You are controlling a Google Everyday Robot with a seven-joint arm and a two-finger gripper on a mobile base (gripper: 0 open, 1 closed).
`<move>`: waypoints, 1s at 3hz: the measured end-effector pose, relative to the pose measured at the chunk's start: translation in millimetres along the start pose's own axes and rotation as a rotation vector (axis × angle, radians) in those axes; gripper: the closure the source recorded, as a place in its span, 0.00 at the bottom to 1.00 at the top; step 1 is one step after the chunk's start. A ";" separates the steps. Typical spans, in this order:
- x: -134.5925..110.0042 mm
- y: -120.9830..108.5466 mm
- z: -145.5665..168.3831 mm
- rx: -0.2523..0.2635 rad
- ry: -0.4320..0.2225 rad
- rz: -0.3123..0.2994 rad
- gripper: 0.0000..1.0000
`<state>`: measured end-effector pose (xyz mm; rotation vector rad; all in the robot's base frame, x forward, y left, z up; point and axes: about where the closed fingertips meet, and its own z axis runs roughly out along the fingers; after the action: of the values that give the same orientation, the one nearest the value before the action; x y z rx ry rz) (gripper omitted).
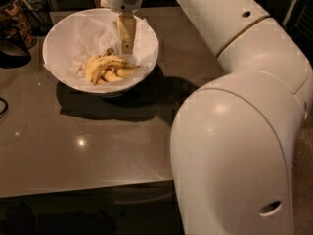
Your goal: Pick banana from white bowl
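Pincer (126, 48), state unclear, hangs in white bowl (53, 58) just above banana (100, 64), shorter bananas (120, 73) beside.

dim | table (73, 175) glare spots | white bowl (58, 40) casts shadow | jaws lit above bowl

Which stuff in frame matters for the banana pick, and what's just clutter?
For the job:
- banana
- white bowl
- gripper, inside the bowl just above the fruit pile

Lying about:
- shorter bananas
- dark clutter at the left edge
- table
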<state>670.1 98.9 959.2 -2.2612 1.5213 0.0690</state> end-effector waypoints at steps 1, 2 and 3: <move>-4.4 -1.6 9.9 -0.013 -0.039 0.003 0.00; -6.3 -2.4 21.7 -0.040 -0.059 0.020 0.05; -7.3 -3.7 28.6 -0.055 -0.079 0.033 0.12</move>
<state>675.8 116.8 936.2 -2.2476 1.5337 0.2093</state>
